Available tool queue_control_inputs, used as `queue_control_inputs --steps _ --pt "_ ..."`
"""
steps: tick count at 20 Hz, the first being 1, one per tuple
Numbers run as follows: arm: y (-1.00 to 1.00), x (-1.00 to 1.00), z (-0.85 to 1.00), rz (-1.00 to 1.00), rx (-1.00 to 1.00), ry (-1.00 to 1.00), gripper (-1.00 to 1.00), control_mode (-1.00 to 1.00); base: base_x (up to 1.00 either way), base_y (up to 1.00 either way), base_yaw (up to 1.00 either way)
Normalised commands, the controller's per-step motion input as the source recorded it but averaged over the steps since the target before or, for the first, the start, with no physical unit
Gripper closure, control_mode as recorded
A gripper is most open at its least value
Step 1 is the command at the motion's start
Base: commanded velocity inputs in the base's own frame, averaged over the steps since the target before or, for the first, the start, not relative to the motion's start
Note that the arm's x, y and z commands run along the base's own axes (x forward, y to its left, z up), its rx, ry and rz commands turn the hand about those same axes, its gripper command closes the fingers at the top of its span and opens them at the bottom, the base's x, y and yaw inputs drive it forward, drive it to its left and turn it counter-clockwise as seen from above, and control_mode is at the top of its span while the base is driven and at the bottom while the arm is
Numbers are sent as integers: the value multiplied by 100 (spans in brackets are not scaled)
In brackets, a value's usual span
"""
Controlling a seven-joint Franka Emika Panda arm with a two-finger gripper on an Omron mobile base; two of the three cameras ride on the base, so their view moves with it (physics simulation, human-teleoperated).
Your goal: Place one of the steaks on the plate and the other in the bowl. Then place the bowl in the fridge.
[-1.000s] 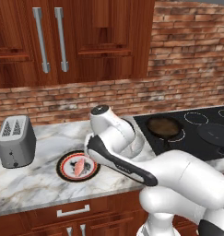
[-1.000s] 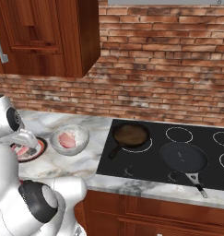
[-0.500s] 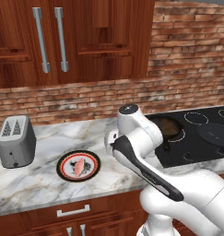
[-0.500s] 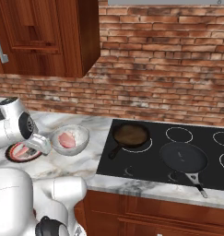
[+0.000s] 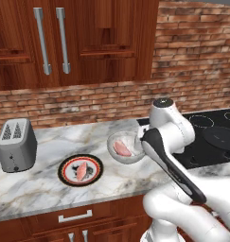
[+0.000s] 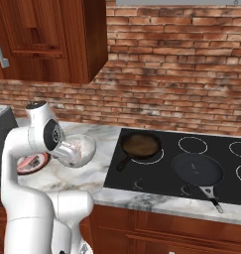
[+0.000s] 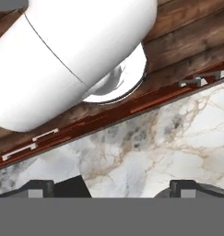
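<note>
Kitchen: cooktop, toaster, cabinets.

The plate beside the toaster has a pale centre with a dark motif, a red ring and a black rim, and carries a pink steak with paler marbling. The toaster is plain grey metal. On the plate's other side, the bowl is whitish-grey and speckled, holding a second pink steak. The countertop under the plate is white marble veined in tan and grey. Behind it runs a red-brown brick wall
</note>
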Motion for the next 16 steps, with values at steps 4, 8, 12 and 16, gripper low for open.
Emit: queue_control_inputs --steps 4,8,12,16 --pt "-77 3 13 9 0 0 -100 -100 0 0 0" --pt "-72 28 2 28 2 1 -100 -100 0 0 0" --pt "-12 7 0 6 0 3 -100 -100 0 0 0" --pt "0 0 0 0 0 0 -100 -100 0 0 0"
